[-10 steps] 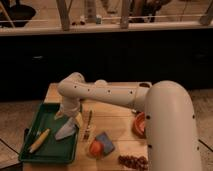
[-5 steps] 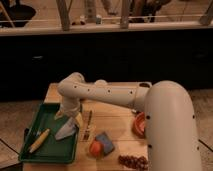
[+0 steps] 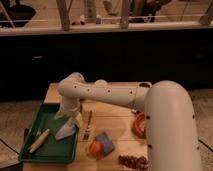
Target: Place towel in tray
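The gripper is seen lowered over the right-hand part of the green tray, at the end of a white arm that is bent at an elbow above the tray's far corner and stretches back across the table to the robot's bulky white body at the right of the view. The gripper is open and nothing is grasped. The pale grey towel is seen directly beneath the gripper, bunched into a loose peak and resting on the floor of the tray close to its right wall; contact between towel and gripper cannot be made out. A yellow, elongated object resembling a banana or corn cob is laid diagonally in the tray's left half, well apart from the towel. Just outside the tray's right rim, a fork-like utensil is laid lengthwise on the wooden table. Nearer the front edge, a red-orange round fruit is placed touching a blue sponge-like block. A cluster of small dark red pieces is scattered at the table's front, near the robot's body, and an orange-red bowl is partly hidden behind that body. A dark counter front and pale vertical posts are visible behind the table.
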